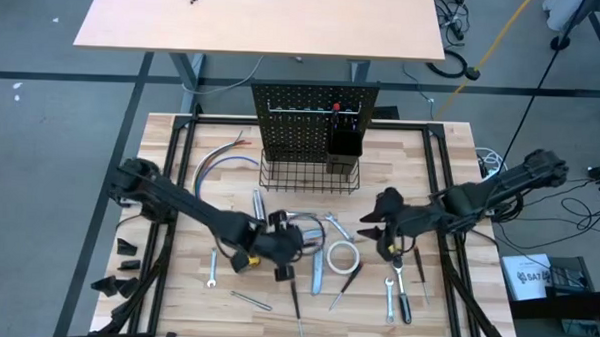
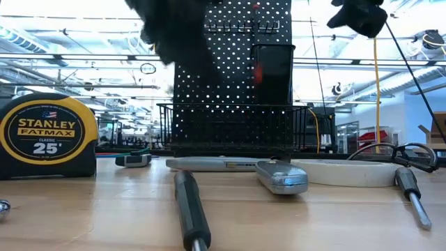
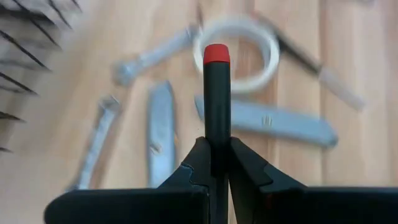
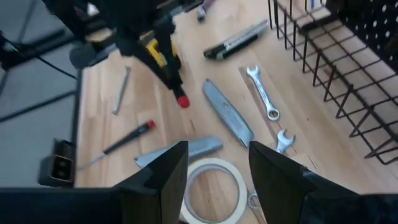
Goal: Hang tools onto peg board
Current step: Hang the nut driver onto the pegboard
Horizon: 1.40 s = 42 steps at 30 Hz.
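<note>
The peg board (image 1: 307,114) stands upright at the table's far middle, with a wire basket (image 1: 310,176) at its base and a cup holder (image 1: 344,142) on it. My left gripper (image 1: 275,240) hangs over the table's middle, shut on a black screwdriver with a red end cap (image 3: 216,93). The right wrist view shows that screwdriver (image 4: 177,87) slanting down out of the left gripper. My right gripper (image 4: 214,168) hovers open over the white tape roll (image 4: 211,186), right of centre, holding nothing. My left gripper pinches the screwdriver's black handle (image 3: 216,140) between its two fingers. The handle runs on in line with the fingers, and its red-capped end (image 3: 216,55) sticks out past the fingertips. The fingers slant down from the table's left. The screwdriver hangs clear of the table.
Loose tools lie across the table's middle: two grey utility knives (image 4: 229,115) (image 4: 180,151), wrenches (image 4: 263,92) (image 1: 212,268), another red-ended screwdriver (image 4: 124,140), and a dark-handled one (image 2: 189,209). A yellow tape measure (image 2: 47,136) stands left of the middle. Cables (image 1: 220,161) lie left of the basket.
</note>
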Tool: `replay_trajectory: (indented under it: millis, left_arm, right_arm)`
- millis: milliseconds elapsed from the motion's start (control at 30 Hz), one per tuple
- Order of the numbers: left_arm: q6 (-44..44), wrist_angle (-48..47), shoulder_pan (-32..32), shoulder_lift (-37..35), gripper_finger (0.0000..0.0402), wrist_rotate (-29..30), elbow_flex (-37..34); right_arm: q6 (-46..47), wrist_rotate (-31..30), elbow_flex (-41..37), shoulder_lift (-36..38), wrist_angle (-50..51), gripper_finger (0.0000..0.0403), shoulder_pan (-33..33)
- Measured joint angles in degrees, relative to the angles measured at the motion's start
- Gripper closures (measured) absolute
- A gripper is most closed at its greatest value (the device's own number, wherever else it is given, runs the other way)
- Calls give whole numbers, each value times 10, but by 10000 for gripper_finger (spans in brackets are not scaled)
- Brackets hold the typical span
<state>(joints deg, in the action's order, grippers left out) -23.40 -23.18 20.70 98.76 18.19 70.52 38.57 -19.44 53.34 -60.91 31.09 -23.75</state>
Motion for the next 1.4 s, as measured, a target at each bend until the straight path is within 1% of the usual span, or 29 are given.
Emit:
replay_trajectory:
  millis: [100,200,300,467,600,733,867,967,1033,1100,1200,1300,1400]
  left_arm:
    - [4,0,-5,-52,378,20,0]
    - [8,3,-8,-109,378,48,0]
    - [26,12,-8,-161,378,75,1]
    - [68,59,-11,-234,379,111,1]
    - [118,106,-18,-278,379,123,1]
    - [181,131,-26,-316,379,123,1]
    - [237,134,-43,-357,379,106,1]
    - [244,156,-65,-378,379,77,1]
    - [244,184,-80,-380,379,55,1]
    - [242,220,-91,-374,379,27,1]
    - [245,285,-98,-355,379,-17,1]
    - [260,353,-99,-331,379,-27,1]
    - [272,419,-99,-310,379,-43,1]
  right_arm:
    - [-4,-1,0,28,-7,239,0]
    - [-25,-1,0,54,-34,239,0]
    - [-61,-1,0,75,-85,239,0]
    - [-133,3,1,96,-182,239,1]
    - [-194,3,31,91,-219,239,8]
    - [-247,-1,79,62,-237,239,25]
    - [-280,-6,132,13,-246,239,48]
    - [-309,-3,155,-27,-272,239,66]
    - [-323,1,169,-51,-293,239,81]
    - [-331,4,183,-72,-316,239,97]
    - [-342,38,202,-104,-357,239,122]
    - [-351,70,224,-136,-386,239,140]
    - [-350,78,244,-163,-400,239,149]
